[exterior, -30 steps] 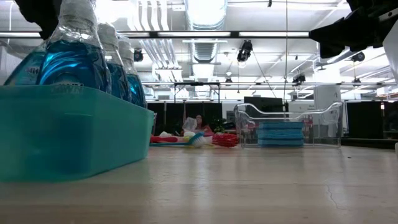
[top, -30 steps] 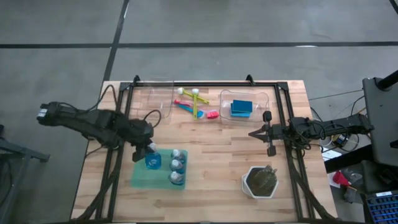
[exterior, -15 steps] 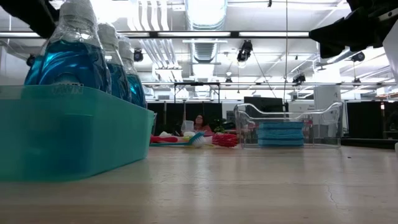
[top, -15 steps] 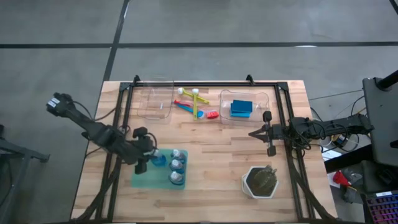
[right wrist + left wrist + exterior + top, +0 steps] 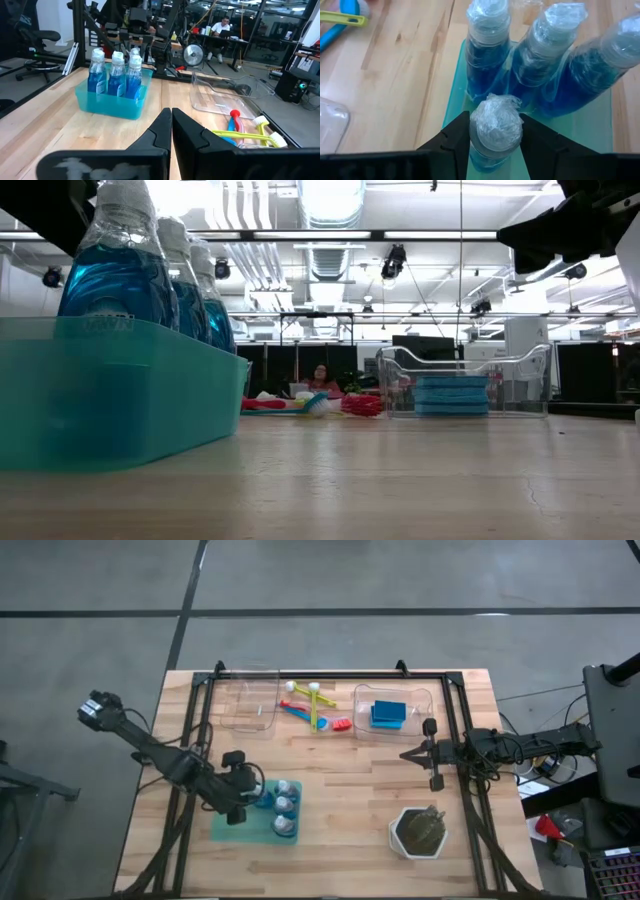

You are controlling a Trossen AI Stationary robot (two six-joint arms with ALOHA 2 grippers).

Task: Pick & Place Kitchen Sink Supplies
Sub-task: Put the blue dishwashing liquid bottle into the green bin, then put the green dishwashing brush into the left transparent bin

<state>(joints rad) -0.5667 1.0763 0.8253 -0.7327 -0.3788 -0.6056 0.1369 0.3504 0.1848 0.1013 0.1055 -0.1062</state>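
Four clear bottles of blue liquid with film-wrapped white caps stand in a teal-green tray (image 5: 228,830) near the table's near-left side. Three of them (image 5: 284,806) form a row. My left gripper (image 5: 243,802) is part open around the fourth bottle (image 5: 258,798), at the row's left. Two blue sponges (image 5: 388,714) lie stacked in a clear bin. Yellow-green, blue and pink brushes (image 5: 315,706) lie on the wood at the far side. My right gripper (image 5: 405,753) is shut and waits above the table's right side. My left gripper pinches the fourth bottle just below its cap (image 5: 496,122), one finger (image 5: 452,145) on either side of the neck. The fingers slant down from the table's left. The bottle stands upright with its lower part inside the tray; its base is hidden.
An empty clear bin (image 5: 250,700) sits at the far left, and the sponge bin (image 5: 425,700) at the far right. A white hexagonal pot with a dark plant (image 5: 418,832) stands near right. Bare wood lies between the tray and the pot. A black frame (image 5: 330,674) rims the table.
My left arm has swung toward the near edge. Its gripper, still part open around the bottle, has moved a little toward the near edge and downward. The bottle has come in upright beside the other three in the tray.
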